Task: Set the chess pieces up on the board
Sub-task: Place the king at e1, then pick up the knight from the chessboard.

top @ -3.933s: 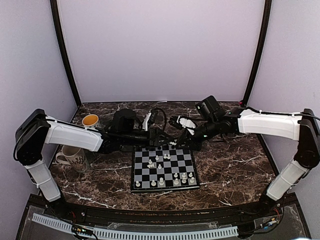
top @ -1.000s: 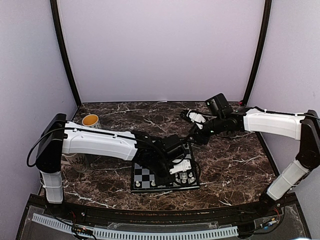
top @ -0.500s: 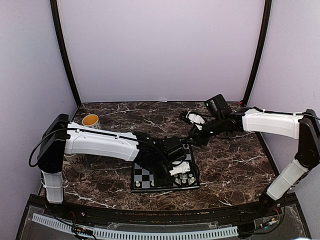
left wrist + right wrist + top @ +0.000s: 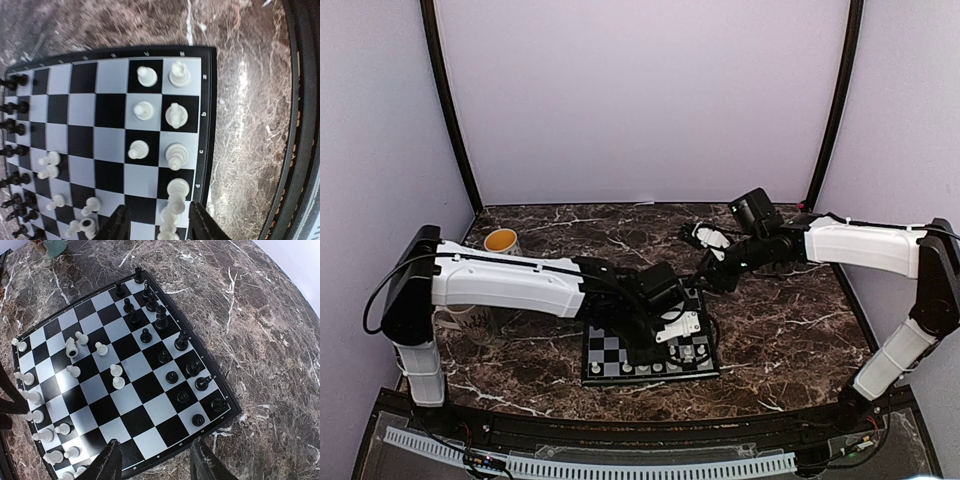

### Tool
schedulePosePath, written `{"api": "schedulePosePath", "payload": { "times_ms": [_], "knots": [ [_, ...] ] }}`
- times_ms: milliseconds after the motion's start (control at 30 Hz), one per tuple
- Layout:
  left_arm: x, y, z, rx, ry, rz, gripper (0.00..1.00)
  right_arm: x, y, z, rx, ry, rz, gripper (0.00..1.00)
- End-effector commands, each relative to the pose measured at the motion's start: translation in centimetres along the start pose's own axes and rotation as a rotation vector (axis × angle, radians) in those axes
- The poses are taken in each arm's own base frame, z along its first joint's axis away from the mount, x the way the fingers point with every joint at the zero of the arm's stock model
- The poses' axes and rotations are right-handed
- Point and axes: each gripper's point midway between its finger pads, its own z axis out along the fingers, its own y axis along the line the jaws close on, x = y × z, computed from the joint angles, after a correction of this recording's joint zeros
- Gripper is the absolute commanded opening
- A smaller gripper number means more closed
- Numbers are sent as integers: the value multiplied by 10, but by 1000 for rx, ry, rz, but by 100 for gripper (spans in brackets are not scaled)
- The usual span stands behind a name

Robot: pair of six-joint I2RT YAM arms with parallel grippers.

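**Position of work.** The board point(image 4: 135, 405) lay flat on the marble table point(image 4: 790, 330), toward the front, between the two arms. A mug point(image 4: 501, 241) stood well apart at the left rear.

**Pieces.** The black pieces point(image 4: 161, 317) stood in two fairly orderly rows along one side, and that side was judged complete or nearly so. The white pieces point(image 4: 175, 114) were only partly ranked along the opposite side. The left wrist view showed a back row part filled, with three pawns point(image 4: 142, 110) standing before it. Several loose white pieces point(image 4: 116, 370) stood scattered on the middle squares, not yet in rank.

**Grippers.**
- The left gripper point(image 4: 156, 215) hung low over the white side, its arm reaching across the board. Its fingers were moderately parted and empty, above the white pieces.
- The right gripper point(image 4: 155, 452) hovered high above the board, fingers wide and holding nothing.

**Step in hand.** This was judged to be the filling of the white ranks, with the left arm doing the work. Whether a piece was being set or taken could not be told.

**Next move.**
- In my judgement, one loose white piece should be lifted from the centre and carried to a vacant square in the pawn row.
- The loose pieces stood close together, so this calls for a narrow, upright approach.
- The descent must be steady enough not to topple the pieces already ranked.
- The right arm should keep off while the left spans the board
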Motion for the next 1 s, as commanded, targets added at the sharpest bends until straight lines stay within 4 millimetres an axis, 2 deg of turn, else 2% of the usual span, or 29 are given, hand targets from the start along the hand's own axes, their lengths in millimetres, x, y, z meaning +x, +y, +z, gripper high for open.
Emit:
{"api": "schedulePosePath", "payload": {
  "times_ms": [0, 100, 167, 333, 433, 533, 733, 800, 967],
  "knots": [
    [-27, 40, -76, -120, -225, -56, 43, -17, 1, -8, -28, -22, -9, 46],
    [-16, 76, -96, -179, -273, -148, 42, -28, 2, -11, -54, -23, -23, 44],
    [-5, 108, -107, -239, -309, -228, 43, -24, 3, -2, -81, 11, -12, 43],
    [24, 182, -116, -317, -407, -467, 43, -19, 11, 12, -132, 67, -1, 41],
    [39, 209, -118, -303, -457, -613, 43, -15, 21, 24, -153, 119, -21, 40],
    [56, 222, -122, -301, -473, -701, 43, -13, 31, 37, -169, 170, -57, 39],
    [81, 233, -133, -340, -489, -790, 43, -15, 55, 61, -184, 227, -148, 37],
    [94, 245, -142, -387, -486, -829, 43, -19, 63, 69, -199, 238, -172, 36],
    [104, 255, -165, -447, -528, -860, 43, -31, 85, 90, -247, 254, -208, 34]
  ]
}}
